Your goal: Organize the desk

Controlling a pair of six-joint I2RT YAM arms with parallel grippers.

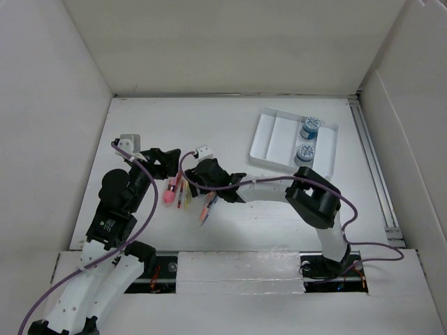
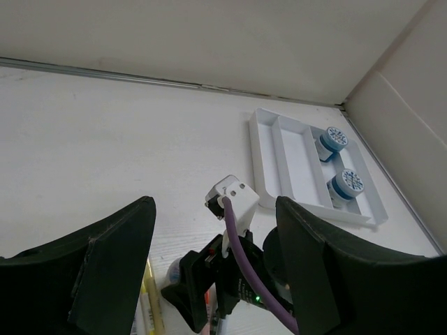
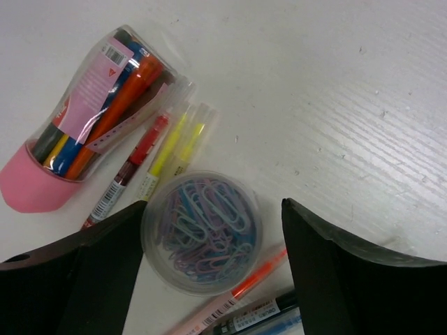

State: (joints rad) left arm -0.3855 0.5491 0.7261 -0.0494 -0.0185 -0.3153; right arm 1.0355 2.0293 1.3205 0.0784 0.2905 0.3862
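- Your left gripper (image 2: 213, 234) hangs released, jaws spread wide with nothing between them. Your right gripper (image 3: 213, 209) is spread too, one finger on each side of the tub of paper clips (image 3: 202, 234). A gap shows on one side, so it has no grip.
- Mind the right wrist (image 2: 230, 199) and its purple cable (image 2: 241, 258): they sit directly ahead of the left jaws.
- Desk (image 1: 230, 125): one, flat matte white, faintly ribbed up close, filling the floor between tall white walls (image 1: 230, 42).
- Tray (image 1: 269, 136): one, white and compartmented, near the desk's far right corner.
- Marker pack (image 3: 84, 118): one, clear with a pink base, lying on its side left of the desk's middle, toward the near edge.
- Clip tub: one, round and clear, crowded by pens.
- Round blue pieces (image 1: 310, 128): two, apart, along the tray's right side.
- Loose pens: one red pen lies beside two yellow highlighters (image 3: 178, 150) that reach the tub's rim. One orange pen (image 3: 237, 289) lies beside it, and at least two more are partly out of view.
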